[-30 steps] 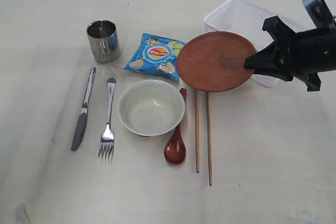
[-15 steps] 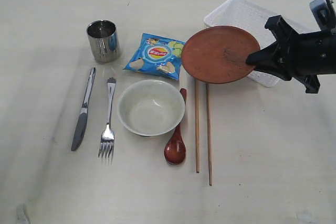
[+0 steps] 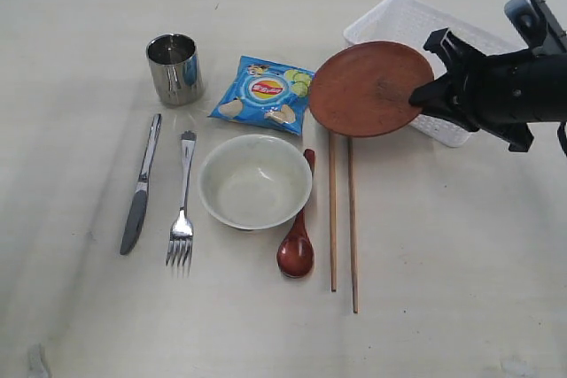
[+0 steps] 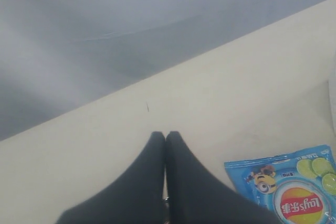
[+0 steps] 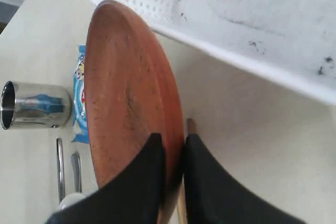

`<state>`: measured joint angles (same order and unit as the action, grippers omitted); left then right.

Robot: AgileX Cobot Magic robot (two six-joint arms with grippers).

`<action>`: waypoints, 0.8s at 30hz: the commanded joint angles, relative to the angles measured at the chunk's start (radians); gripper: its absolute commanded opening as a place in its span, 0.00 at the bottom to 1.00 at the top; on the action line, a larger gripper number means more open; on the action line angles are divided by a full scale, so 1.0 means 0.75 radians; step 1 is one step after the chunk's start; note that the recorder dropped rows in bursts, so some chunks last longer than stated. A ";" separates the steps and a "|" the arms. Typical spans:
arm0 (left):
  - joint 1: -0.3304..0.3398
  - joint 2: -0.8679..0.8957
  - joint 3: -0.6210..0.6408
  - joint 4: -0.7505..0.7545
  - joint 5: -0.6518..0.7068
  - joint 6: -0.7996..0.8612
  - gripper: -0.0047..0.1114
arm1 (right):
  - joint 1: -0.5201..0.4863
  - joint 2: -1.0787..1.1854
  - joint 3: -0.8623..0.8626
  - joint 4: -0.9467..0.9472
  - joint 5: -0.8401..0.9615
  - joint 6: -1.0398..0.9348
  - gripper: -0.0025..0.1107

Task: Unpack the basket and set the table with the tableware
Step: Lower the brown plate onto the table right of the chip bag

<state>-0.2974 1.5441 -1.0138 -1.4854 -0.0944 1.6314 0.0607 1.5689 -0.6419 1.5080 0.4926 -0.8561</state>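
Basket looks emptied; only the brown plate, pinched by the right gripper, is unplaced; left gripper pressed together.

Table w/ cup, bowl, knife, fork, spoon, chopsticks, snack pkt, basket.

Exterior view steeply down over table, wrist views low, close, all sharing snack packet

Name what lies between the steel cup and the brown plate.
The blue snack packet lies between the steel cup and the brown plate, as the exterior view shows.
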 commanded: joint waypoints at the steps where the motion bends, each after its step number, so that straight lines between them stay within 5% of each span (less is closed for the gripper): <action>1: -0.005 -0.006 0.008 -0.009 0.008 -0.007 0.04 | 0.003 -0.010 0.006 0.083 -0.016 -0.015 0.02; 24: -0.005 -0.006 0.008 -0.009 0.008 -0.012 0.04 | 0.003 0.301 -0.038 0.315 0.062 -0.241 0.02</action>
<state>-0.2974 1.5441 -1.0138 -1.4854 -0.0926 1.6295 0.0644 1.7766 -0.6520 1.7252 0.5564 -1.0180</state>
